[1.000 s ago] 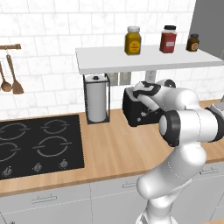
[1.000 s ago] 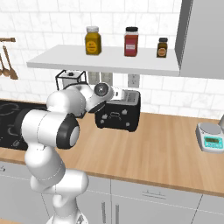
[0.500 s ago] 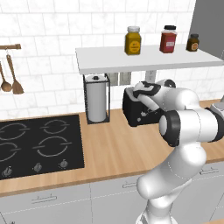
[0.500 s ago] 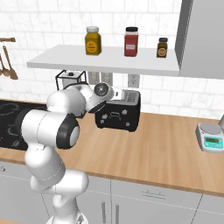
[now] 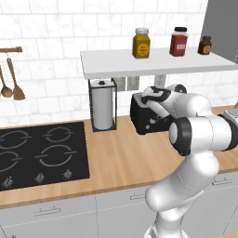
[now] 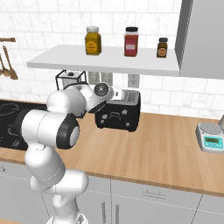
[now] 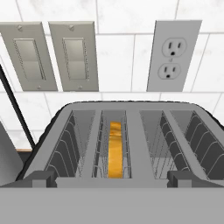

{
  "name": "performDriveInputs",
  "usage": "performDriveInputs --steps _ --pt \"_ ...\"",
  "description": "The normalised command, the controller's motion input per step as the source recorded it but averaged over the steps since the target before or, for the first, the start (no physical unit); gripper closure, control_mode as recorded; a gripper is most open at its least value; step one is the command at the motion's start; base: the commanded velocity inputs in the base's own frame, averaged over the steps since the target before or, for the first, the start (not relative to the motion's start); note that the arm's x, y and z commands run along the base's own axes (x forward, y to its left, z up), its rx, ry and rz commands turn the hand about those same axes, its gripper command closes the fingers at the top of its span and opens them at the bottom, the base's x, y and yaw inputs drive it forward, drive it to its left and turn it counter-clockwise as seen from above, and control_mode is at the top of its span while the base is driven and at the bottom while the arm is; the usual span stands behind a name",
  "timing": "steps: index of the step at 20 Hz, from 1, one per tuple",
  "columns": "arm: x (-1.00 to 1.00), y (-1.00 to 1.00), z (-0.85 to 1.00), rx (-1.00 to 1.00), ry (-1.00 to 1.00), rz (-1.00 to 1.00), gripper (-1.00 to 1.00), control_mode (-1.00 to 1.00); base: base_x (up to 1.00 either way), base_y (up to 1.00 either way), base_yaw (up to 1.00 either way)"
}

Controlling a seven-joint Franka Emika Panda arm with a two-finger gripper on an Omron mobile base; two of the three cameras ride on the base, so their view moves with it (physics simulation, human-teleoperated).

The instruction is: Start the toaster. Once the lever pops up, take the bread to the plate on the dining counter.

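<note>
The black toaster [image 5: 148, 117] [image 6: 117, 115] stands on the wood counter against the tiled wall, under a white shelf. My gripper [image 5: 148, 98] [image 6: 129, 97] hovers just above its top, open, with nothing between the fingers. In the hand view the gripper [image 7: 112, 179] looks down into the slots of the toaster [image 7: 131, 107]. The bread [image 7: 115, 148] sits low in the second slot from the left, only its brown crust edge showing. The other slots hold bare wire racks. The plate and the dining counter are out of view.
A paper towel holder [image 5: 103, 104] stands left of the toaster, and a black cooktop [image 5: 42, 153] lies further left. The shelf [image 5: 153, 61] with three jars hangs close overhead. A kitchen scale [image 6: 211, 136] sits at the right. A wall outlet [image 7: 175, 54] and switches [image 7: 52, 54] are behind.
</note>
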Motion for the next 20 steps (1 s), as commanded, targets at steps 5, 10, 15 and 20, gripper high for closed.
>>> performDriveInputs --steps 5,10,15,20 --pt "0.0 0.0 0.0 0.0 0.0 0.0 -1.0 -1.0 0.0 0.0 0.0" --pt "0.0 0.0 0.0 0.0 0.0 0.0 -1.0 -1.0 0.0 0.0 0.0" --pt "0.0 0.0 0.0 0.0 0.0 0.0 -1.0 -1.0 0.0 0.0 0.0" --pt "0.0 0.0 0.0 0.0 0.0 0.0 -1.0 -1.0 0.0 0.0 0.0"
